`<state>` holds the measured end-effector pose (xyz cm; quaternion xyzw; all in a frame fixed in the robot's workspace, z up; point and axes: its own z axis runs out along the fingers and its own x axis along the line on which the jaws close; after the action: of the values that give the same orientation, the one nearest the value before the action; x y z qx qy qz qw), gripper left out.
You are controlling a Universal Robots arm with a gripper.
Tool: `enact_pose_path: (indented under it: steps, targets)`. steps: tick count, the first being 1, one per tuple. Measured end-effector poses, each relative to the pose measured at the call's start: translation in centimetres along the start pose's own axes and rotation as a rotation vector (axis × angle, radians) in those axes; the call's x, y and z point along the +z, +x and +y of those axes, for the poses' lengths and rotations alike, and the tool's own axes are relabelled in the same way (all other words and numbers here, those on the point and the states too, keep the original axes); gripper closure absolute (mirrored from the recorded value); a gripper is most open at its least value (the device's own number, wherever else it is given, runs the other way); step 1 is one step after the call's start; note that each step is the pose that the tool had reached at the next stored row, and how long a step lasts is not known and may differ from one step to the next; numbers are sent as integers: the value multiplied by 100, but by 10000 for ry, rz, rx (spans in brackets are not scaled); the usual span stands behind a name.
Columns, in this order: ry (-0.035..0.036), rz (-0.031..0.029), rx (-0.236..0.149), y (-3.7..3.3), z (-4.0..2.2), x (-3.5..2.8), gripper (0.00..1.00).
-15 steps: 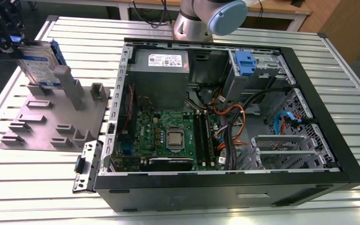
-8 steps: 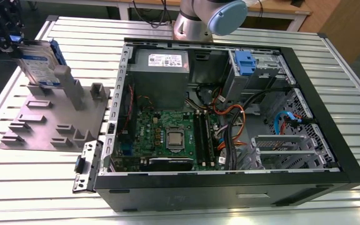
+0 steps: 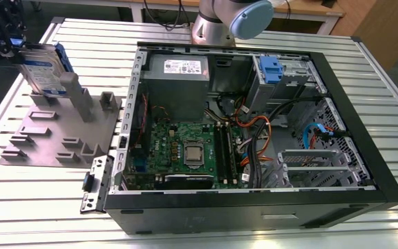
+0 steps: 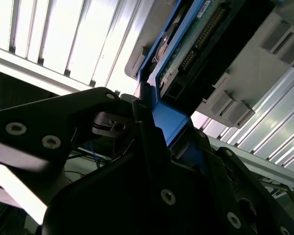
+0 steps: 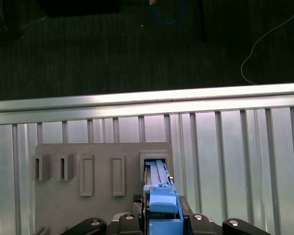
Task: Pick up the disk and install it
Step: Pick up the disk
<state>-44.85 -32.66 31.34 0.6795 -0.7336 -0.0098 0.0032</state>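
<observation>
The disk [image 3: 41,71], silver-grey with a white-and-blue label and blue rails, stood upright; fingers of the gripper [image 3: 11,45] pinched its rail.

Bright, even overhead light filled the exterior view. The slatted table [image 3: 379,93] far from the claw [image 3: 9,44] shone pale with mild glare, the disk [image 3: 43,67] at the claw was plainly lit, and the inside of the computer case [image 3: 254,212] lay in soft shadow. In the second wrist view the slats beyond the claw burned out to white, while the claw's black body sat dark but in fair focus. In the first wrist view the floor [image 5: 112,44] beyond the table stayed dim.
</observation>
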Motion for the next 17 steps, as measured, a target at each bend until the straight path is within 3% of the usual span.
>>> enact_pose_path:
  steps: [17]
  targets:
    - [-1, 0, 0, -1, 1, -65, 64]
